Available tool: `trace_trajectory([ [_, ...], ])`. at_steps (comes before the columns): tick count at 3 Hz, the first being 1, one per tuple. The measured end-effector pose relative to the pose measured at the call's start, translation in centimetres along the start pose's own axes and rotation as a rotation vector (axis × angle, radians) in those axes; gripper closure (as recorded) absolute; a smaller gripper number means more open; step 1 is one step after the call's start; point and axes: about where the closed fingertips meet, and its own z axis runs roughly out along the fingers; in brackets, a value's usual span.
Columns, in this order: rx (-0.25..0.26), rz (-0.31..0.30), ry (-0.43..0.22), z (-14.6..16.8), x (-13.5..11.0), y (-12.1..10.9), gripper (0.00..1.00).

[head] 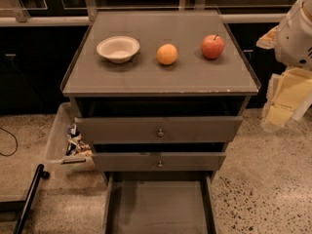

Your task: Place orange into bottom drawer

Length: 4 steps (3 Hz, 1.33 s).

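The orange (pixel 167 54) sits on the gray cabinet top (pixel 161 77), in the middle, between a white bowl and a red apple. The bottom drawer (pixel 158 204) is pulled out at the foot of the cabinet, showing its flat gray floor with nothing in it. My gripper (pixel 284 100) hangs at the right edge of the view, off the cabinet's right side, well to the right of the orange and higher than the top. It holds nothing that I can see.
A white bowl (pixel 118 48) stands left of the orange and a red apple (pixel 213 46) with a stem right of it. Two upper drawers with brass knobs (pixel 160 132) stick out slightly. A plastic bin (pixel 68 140) with clutter stands on the floor at the left, near a black bar (pixel 29 199).
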Motion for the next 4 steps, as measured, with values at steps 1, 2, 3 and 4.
trace_trajectory([
  [1, 0.0, 0.0, 0.0, 0.0, 0.0, 0.0, 0.0],
  [2, 0.016, -0.008, -0.027, -0.1, -0.2, -0.7, 0.0],
  [3, 0.068, -0.065, -0.062, 3.1, -0.7, -4.5, 0.0],
  [4, 0.068, -0.064, -0.064, 3.1, -0.8, -4.5, 0.0],
])
